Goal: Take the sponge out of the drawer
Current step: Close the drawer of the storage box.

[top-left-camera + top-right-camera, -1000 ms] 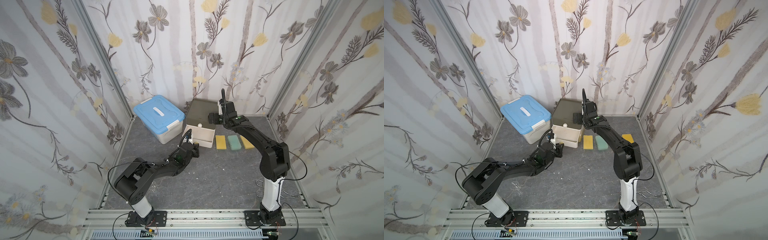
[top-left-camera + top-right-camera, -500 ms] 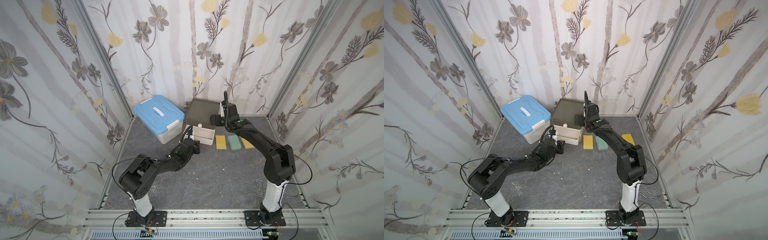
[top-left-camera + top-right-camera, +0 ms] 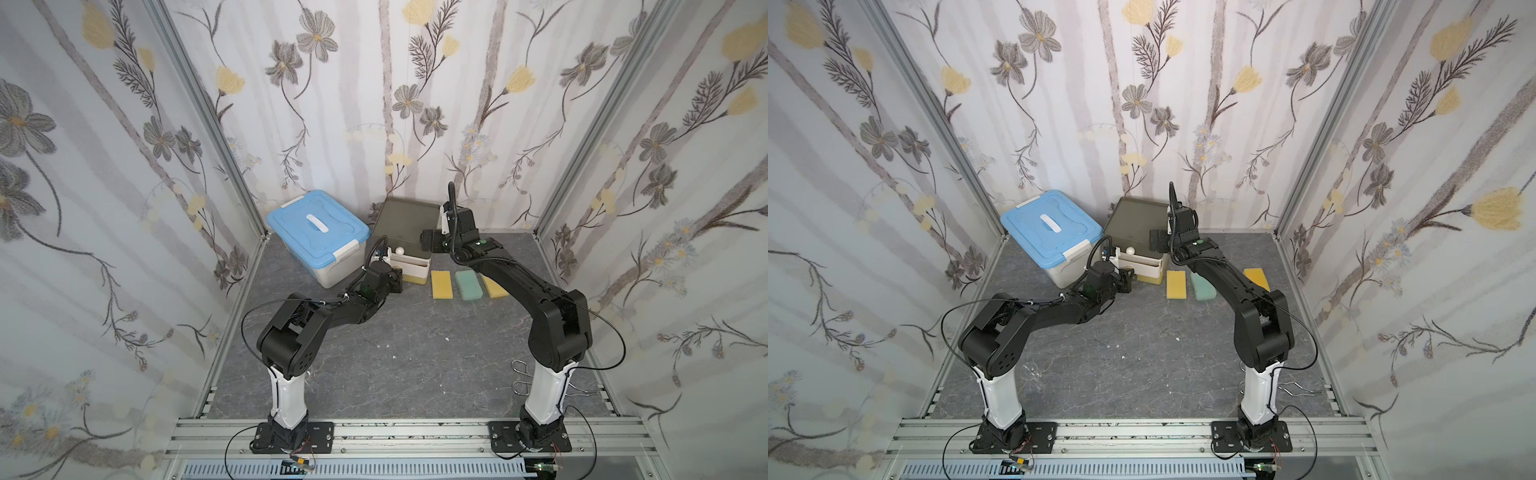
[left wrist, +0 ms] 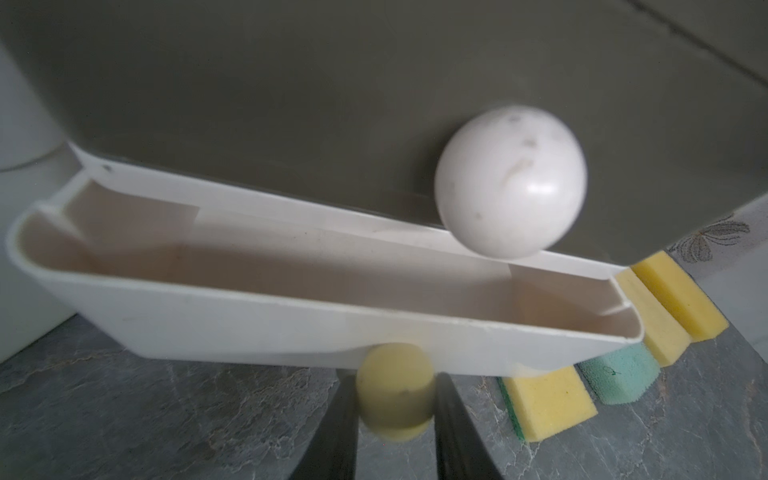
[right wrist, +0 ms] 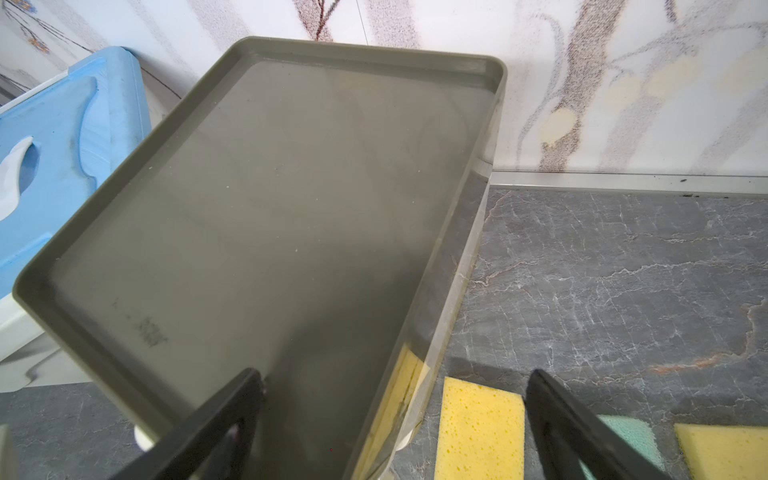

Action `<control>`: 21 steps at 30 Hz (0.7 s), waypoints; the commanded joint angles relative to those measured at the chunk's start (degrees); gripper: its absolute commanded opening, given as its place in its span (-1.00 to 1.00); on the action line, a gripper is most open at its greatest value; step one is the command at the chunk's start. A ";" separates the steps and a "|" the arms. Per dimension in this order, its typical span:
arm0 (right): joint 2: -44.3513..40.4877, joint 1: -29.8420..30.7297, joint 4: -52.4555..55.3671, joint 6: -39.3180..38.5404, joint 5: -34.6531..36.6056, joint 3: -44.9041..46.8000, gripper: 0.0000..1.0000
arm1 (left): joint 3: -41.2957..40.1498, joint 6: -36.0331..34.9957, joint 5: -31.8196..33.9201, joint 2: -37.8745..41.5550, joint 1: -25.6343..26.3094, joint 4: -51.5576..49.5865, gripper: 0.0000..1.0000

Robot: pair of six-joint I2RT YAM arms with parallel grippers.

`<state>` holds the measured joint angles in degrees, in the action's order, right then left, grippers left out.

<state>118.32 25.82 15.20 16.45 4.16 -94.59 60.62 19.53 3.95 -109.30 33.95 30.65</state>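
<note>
Well, at the front of the olive-grey plastic drawer cabinet (image 3: 409,216), the left pincer (image 4: 394,380) clamps the pale yellow knob (image 4: 392,411) of the lower drawer (image 3: 415,279); best push straight in, level. The yellow sponge (image 5: 405,386) shows inside through the cabinet's side. Over its top, the right pincer (image 5: 395,374) gapes empty.

The white drawer (image 4: 249,328) stands pulled partly out of the olive cabinet (image 5: 270,208); a yellow sponge (image 5: 401,399) shows dimly through the cabinet's clear side wall.

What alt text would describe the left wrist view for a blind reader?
The left hand is shut on the pale yellow knob of a white drawer, pulled partly open. Yellow and green sponges lie on the tabletop beside it.
</note>
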 commanded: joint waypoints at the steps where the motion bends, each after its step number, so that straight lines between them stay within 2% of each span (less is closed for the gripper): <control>1: 0.32 0.21 7.39 -2.12 -0.74 0.54 0.97 | 2.18 0.54 -2.41 -1.34 -0.19 5.96 -0.62; 18: 0.73 0.23 7.21 -1.86 1.20 0.54 0.97 | 5.85 3.32 -3.25 -5.24 -0.25 8.99 -0.59; 21: 0.42 0.21 7.19 -1.86 1.26 0.63 0.98 | 4.51 3.33 -3.06 -4.29 -0.23 9.87 -0.49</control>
<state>118.30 25.85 15.07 16.45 5.21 -94.48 65.58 22.48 3.40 -114.48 33.54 33.06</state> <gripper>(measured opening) 0.988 0.275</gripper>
